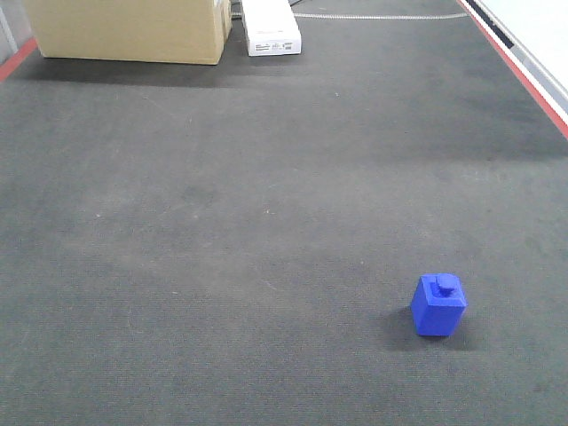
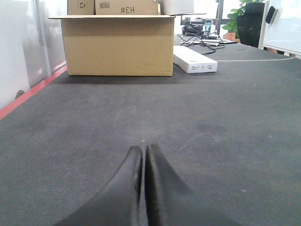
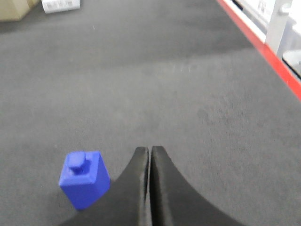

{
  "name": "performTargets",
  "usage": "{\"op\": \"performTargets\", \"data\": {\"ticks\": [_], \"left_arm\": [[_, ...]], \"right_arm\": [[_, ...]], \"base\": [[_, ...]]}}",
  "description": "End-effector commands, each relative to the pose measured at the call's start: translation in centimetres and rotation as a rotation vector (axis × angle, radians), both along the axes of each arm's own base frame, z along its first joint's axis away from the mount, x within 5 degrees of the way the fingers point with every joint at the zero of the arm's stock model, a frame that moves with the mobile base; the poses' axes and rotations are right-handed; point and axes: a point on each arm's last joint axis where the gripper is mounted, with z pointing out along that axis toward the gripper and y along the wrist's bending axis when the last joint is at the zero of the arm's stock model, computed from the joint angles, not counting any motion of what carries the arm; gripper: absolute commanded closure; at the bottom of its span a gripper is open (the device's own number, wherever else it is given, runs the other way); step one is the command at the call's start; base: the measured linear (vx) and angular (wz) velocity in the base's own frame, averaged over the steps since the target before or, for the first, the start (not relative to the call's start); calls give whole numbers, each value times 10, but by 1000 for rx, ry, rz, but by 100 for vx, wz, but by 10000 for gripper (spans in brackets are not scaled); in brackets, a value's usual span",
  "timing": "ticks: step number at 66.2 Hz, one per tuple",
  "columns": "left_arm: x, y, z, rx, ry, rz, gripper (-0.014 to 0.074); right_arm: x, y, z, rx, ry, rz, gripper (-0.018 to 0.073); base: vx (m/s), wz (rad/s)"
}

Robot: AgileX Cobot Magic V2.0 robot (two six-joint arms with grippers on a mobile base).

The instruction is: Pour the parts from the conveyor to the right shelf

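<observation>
Front: part (image 1: 438, 305) upright on conveyor (image 1: 222, 222), near-right area. Left wrist: left gripper (image 2: 143, 151) closed, empty, over bare conveyor. Right wrist: right gripper (image 3: 150, 151) closed, empty, well above conveyor, part below it, apart. Likely light, rigid, slick plastic; pinch the flat body sides, not the stud.

The left end effector (image 2: 143, 153) has its two black jaws pressed together, the tips meeting along a thin seam and pointing straight ahead, held level and well above the conveyor. The right end effector (image 3: 150, 153) looks much alike: dark jaws closed tip to tip, tilted forward and somewhat downward.
</observation>
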Motion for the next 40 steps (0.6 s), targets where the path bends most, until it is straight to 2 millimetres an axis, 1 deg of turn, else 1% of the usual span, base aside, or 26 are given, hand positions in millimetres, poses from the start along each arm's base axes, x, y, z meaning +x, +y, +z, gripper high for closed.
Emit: {"op": "performTargets", "data": {"ticks": [1,7,13,22,28,35,40], "left_arm": [[-2,0,14,-15,-103,-7,603],[-2,0,14,-15,-103,-7,603],[-2,0,14,-15,-103,-7,603],[-2,0,14,-15,-103,-7,603],[-2,0,14,-15,-103,-7,603],[-2,0,14,-15,-103,-7,603],[-2,0,14,-15,-103,-7,603]], "right_arm": [[7,0,12,-22,-50,7,517],[11,0,11,-15,-12,7,449],[17,0,17,-16,16,19,344],[31,10,25,-85,89,127,167],[44,17,28,-102,145,185,83],[63,27,32,-79,217,230,34],[79,37,37,-49,267,260,32]], "base": [[0,0],[0,0],[0,0],[0,0],[0,0],[0,0],[0,0]]}}
